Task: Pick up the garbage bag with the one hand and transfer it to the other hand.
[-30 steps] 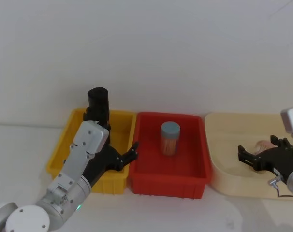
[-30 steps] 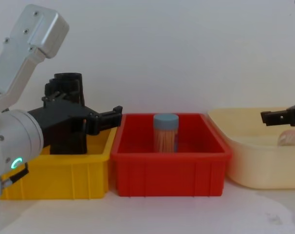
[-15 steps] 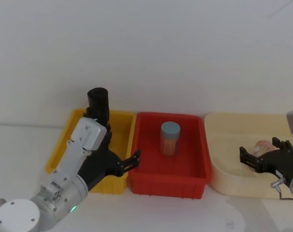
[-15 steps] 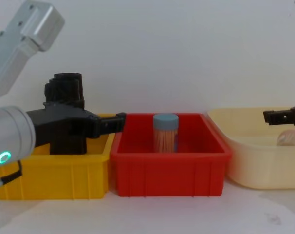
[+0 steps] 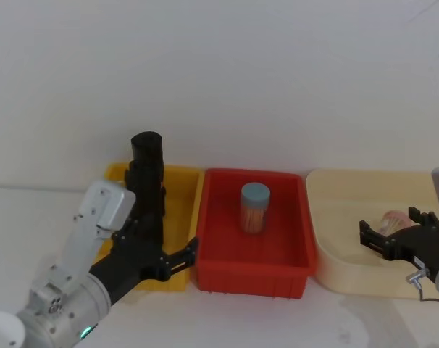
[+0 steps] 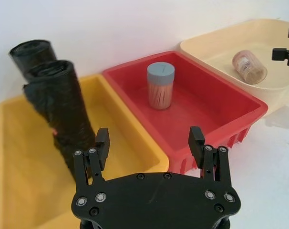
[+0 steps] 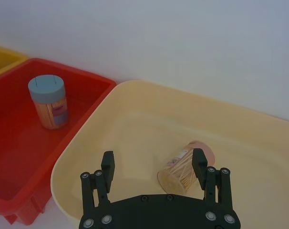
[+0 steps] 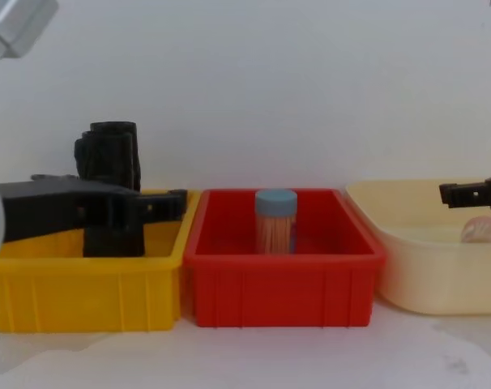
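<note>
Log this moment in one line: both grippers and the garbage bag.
left gripper open, at front edge of yellow bin | right gripper open, over cream tub | garbage bag upright in yellow bin, ungrasped

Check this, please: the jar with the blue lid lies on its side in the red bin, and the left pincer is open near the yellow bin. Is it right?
Not quite. The jar with the blue lid stands upright in the red bin, as the left wrist view shows. The left pincer is indeed open near the yellow bin.
</note>
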You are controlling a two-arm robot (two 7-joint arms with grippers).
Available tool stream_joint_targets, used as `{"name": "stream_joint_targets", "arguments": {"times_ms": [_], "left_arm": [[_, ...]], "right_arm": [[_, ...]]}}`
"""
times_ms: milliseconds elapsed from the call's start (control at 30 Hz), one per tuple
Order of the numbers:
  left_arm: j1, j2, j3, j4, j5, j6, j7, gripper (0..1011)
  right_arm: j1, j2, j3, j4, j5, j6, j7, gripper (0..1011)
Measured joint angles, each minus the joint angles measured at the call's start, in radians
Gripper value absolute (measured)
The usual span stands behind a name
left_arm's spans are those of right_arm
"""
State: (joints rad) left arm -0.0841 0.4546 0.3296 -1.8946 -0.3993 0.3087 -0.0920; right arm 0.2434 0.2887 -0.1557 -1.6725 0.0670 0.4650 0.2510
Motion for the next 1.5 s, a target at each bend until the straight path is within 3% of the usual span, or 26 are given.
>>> {"name": "stream_joint_targets", "arguments": {"times_ms": [367, 667, 1100, 1500], "left_arm": [[0.081, -0.006, -0.059, -0.101, 0.021, 0.060, 0.107, 1001], [0.089, -0.016, -0.099, -0.111, 0.033, 0.085, 0.150, 1001], [0.019, -0.024, -0.138, -0.017, -0.005, 0.113, 0.106, 1001], [-0.082, -0.019, -0.135, 0.110, -0.035, 0.130, 0.010, 1001]], "right_arm": [[-0.002, 0.000, 0.001, -0.002, 0.001, 0.000, 0.001, 999], [-0.003, 0.000, 0.002, -0.003, 0.002, 0.000, 0.001, 999], [-0.003, 0.000, 0.003, -0.003, 0.003, 0.000, 0.000, 999], [-0.003, 0.000, 0.003, -0.003, 0.002, 0.000, 0.000, 999]]}}
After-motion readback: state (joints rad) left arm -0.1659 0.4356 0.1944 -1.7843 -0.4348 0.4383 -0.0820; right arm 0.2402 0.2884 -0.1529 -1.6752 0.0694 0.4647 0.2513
